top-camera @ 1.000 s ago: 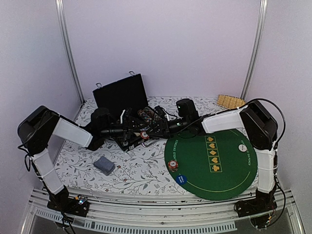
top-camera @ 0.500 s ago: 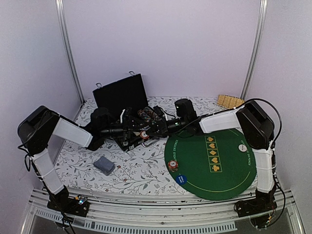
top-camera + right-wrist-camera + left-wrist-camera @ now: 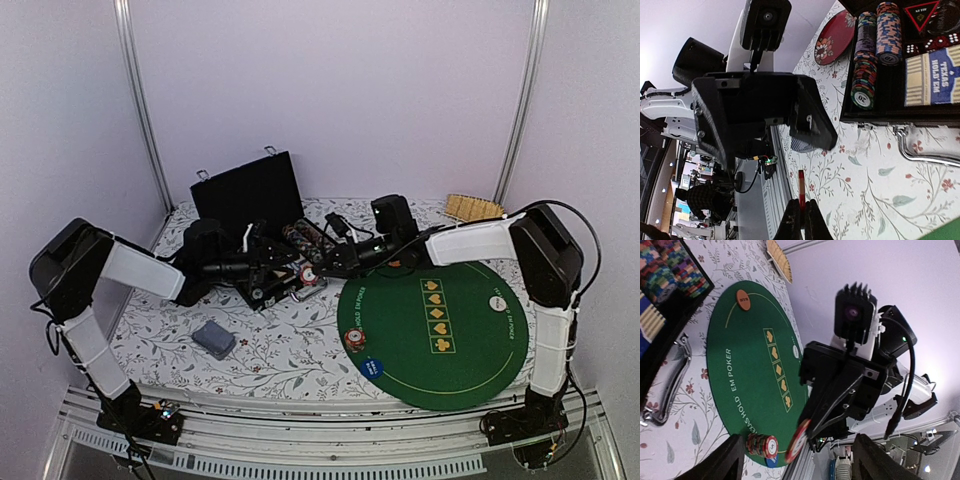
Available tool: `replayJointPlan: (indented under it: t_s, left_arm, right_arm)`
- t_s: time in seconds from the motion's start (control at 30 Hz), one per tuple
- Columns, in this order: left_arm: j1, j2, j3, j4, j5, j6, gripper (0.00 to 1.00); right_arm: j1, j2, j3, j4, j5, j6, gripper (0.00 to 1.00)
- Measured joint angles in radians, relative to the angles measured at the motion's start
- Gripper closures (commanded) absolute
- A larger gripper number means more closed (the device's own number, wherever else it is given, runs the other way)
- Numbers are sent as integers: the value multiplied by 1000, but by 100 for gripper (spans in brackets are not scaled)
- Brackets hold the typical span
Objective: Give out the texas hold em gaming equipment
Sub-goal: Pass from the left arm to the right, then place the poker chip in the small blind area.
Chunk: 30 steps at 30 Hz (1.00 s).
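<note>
A: Started with the big things?

B: Took in the desk (image 3: 270,350) under its flowered cloth, then the round green mat (image 3: 470,340) on the right half. Noted the black case (image 3: 250,195) lying open behind the mat's left edge.

A: And the arms?

B: Found both reaching in near the case front. Saw the left gripper (image 3: 799,450) spread wide, holding nothing. Saw the right gripper (image 3: 800,210) pressed together on a single red-and-white chip (image 3: 801,186), pinched edge-on and held over the cloth between case and mat.

A: Judged how much done?

B: Counted little. Spotted one short chip stack (image 3: 354,340) at the mat's near-left edge, with a blue button (image 3: 372,367) just beside it. Picked out a white button (image 3: 497,300) toward the right edge and an orange button (image 3: 743,299) at the far-left edge. Reckoned the buttons placed and the chips barely begun.

A: Left over?

B: Saw full rows of chips (image 3: 867,55) in the case. Found a grey-blue card pack (image 3: 214,338) on the cloth, well apart from the mat. Made out no card on the five printed spots. Put most of the job ahead: more stacks around the mat, then the cards.
</note>
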Motion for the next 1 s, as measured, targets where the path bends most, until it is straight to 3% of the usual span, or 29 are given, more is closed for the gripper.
replayJointPlan:
  t_s: [0.23, 0.47, 0.73, 1.0]
  left_arm:
    - [18, -150, 45, -325, -113, 228, 20]
    - [19, -212, 108, -510, -201, 386, 20]
    - [19, -212, 108, -585, -219, 424, 21]
    - [19, -210, 108, -600, -220, 437, 20]
  right_arm:
    - [-60, -198, -71, -336, -16, -233, 98]
    - [-63, -205, -97, -629, -30, -414, 98]
    - [-61, -158, -97, -777, -19, -513, 98]
    - [-59, -121, -97, -813, -8, -549, 98]
